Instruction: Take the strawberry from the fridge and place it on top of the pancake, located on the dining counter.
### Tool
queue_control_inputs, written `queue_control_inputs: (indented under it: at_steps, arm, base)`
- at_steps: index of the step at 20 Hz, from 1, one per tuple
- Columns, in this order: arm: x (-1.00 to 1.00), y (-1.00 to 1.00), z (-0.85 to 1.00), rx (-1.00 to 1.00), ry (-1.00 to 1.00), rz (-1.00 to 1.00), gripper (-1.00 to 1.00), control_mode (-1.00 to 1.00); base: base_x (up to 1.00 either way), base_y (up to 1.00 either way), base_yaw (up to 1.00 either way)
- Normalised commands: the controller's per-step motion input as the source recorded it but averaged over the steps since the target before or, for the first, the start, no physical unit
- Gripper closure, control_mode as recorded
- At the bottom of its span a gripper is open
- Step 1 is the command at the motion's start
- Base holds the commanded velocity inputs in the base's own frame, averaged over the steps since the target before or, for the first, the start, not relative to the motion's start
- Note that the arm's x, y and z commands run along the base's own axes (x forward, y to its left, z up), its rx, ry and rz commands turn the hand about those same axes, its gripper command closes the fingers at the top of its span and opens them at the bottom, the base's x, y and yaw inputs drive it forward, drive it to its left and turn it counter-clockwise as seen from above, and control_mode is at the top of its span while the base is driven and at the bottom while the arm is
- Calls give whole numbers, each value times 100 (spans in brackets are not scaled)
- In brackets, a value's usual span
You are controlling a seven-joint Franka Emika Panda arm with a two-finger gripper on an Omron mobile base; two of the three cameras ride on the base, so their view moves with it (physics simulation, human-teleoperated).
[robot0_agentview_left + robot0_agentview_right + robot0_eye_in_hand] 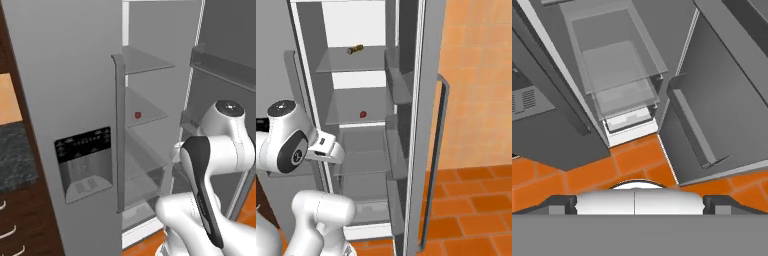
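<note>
1. Gripper (640,200) looks down at the orange floor; tips plainly visible and far apart, so it is open.
2. Risk: the wrist clipping the open door (426,125) or a shelf edge while reaching in.
3. Fridge (65,75): strawberry (363,114) sits alone mid-shelf, 12 o'clock from the arm; a yellowish item (355,49) lies one shelf higher.

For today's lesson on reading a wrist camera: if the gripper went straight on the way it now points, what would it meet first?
Probably the orange tiled floor in front of the fridge, near its lowest drawers; depth is uncertain.
</note>
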Motion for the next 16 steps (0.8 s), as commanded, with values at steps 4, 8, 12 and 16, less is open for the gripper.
queue_control_inputs:
  at_steps: [4,8,12,16]
  arm:
    - [0,0,0,0,0,0,-100,100]
    - [0,0,0,0,0,0,-100,100]
    - [0,0,0,0,0,0,-100,100]
    - [0,0,0,0,0,0,-100,100]
  base:
    - [42,29,-13]
    - [44,23,-12]
    - [48,21,-12]
    - [47,5,-7]
